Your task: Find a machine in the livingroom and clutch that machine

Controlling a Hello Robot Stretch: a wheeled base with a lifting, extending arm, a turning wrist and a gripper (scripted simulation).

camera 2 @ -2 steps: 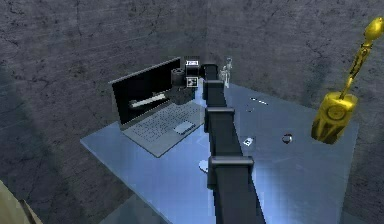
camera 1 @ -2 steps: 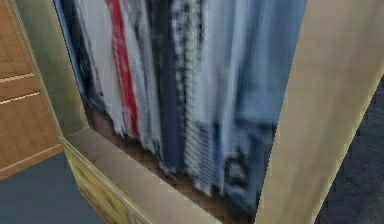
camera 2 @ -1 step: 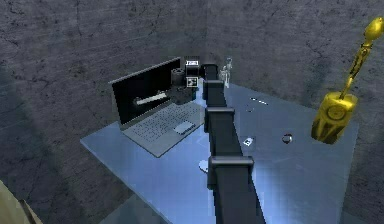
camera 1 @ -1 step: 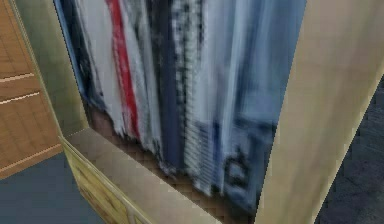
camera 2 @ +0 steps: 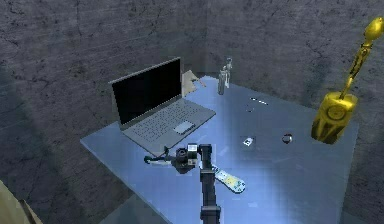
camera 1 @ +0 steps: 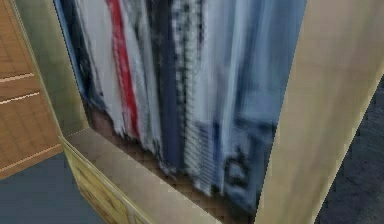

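Right now the laptop sits open on the blue tabletop, a gold statue well apart from it. Just by the laptop's front edge is the tool; its grip, and whether it holds anything, I cannot tell.

Grey-blue table carrying: open laptop sitting left | slim clear bottle standing at far edge | gold statuette standing right | flat remote-like device lying front | small dark blob lying mid-right
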